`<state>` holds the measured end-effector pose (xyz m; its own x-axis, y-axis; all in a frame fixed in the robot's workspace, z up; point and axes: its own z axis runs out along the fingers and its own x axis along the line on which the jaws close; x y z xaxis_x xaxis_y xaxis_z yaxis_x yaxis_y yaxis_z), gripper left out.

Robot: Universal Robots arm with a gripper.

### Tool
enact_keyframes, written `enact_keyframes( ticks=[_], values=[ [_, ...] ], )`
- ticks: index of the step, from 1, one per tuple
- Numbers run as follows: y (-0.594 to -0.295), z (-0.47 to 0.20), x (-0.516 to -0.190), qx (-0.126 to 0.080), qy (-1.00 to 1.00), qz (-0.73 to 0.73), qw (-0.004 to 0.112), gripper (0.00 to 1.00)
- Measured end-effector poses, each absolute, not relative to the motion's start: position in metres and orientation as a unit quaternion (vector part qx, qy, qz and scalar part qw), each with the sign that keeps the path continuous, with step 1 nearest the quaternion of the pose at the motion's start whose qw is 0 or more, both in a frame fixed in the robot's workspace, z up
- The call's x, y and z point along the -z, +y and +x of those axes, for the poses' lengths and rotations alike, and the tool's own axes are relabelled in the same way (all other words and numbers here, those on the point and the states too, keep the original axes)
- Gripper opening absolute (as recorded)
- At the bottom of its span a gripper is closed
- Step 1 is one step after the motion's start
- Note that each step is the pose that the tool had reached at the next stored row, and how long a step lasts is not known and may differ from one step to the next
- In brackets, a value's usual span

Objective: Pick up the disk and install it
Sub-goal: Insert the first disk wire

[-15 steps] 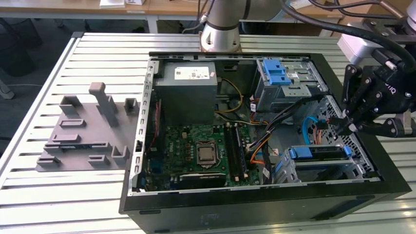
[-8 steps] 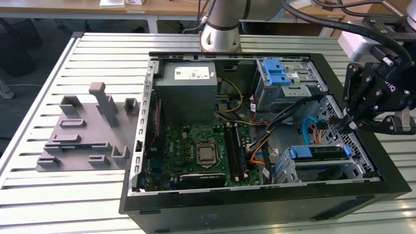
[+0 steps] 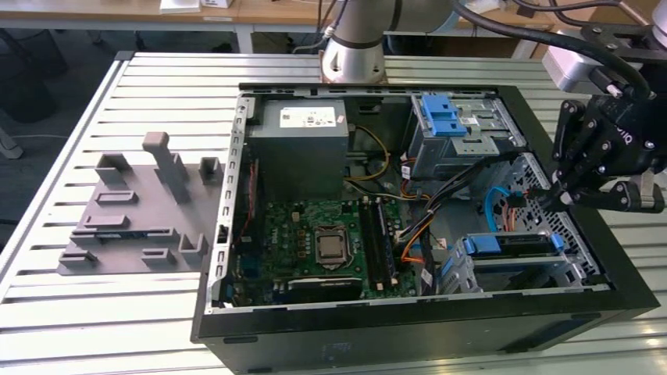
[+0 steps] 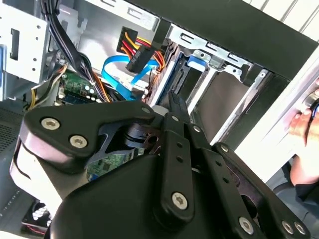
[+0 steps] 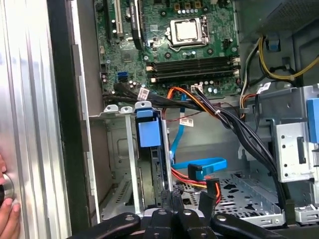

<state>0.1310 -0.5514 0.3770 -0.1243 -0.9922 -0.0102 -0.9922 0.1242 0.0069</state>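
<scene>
The disk (image 3: 510, 244), edged by its blue carrier, stands on edge in the metal drive cage (image 3: 568, 269) at the front corner of the open computer case, on the exterior view's right. The first wrist view shows the carrier's blue handle (image 5: 148, 130) at the cage's mouth. In the second wrist view the same blue end (image 4: 197, 61) sits just beyond my fingertips. My gripper (image 3: 572, 195) hangs over the case's side wall, above and slightly behind the cage. Its fingers (image 4: 173, 102) are shut together with nothing between them.
Black, orange and blue cables (image 5: 199, 167) run beside the cage. The motherboard (image 3: 323, 242), the grey power supply (image 3: 302, 148) and an upper bay with a blue latch (image 3: 446, 117) fill the case. A grey fixture (image 3: 140, 211) lies on the slatted table. A person's hand (image 4: 305, 127) rests outside the case wall.
</scene>
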Motion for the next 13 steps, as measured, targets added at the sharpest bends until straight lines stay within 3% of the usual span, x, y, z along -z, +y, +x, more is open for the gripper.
enact_keyframes(
  ticks=[13],
  values=[
    [-0.528,0.137,-0.373,-0.004,0.754,-0.657,-0.001,0.12]
  ],
)
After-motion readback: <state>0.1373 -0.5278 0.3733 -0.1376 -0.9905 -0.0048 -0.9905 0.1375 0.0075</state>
